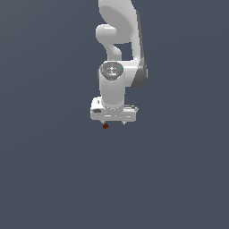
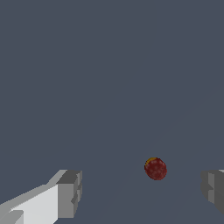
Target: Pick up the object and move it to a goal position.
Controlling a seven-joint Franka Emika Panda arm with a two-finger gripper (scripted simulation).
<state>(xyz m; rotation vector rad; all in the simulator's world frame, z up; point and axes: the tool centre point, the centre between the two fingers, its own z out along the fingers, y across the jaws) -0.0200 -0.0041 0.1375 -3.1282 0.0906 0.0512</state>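
Observation:
The object [image 1: 105,126] is a tiny dark red roundish lump, seen in the exterior view just under the white gripper's [image 1: 114,123] lower edge, toward the exterior view's left. In the wrist view the object [image 2: 155,169] lies on the grey floor between the two grey fingertips, nearer one fingertip [image 2: 212,187] than the other [image 2: 70,192]. The gripper [image 2: 141,190] is open, with its jaws wide apart, and touches nothing. The fingers are mostly hidden behind the hand in the exterior view.
The white arm [image 1: 120,49] rises from the gripper toward the exterior view's top. A plain dark grey floor [image 1: 53,170] surrounds everything. No other objects or goal marker show.

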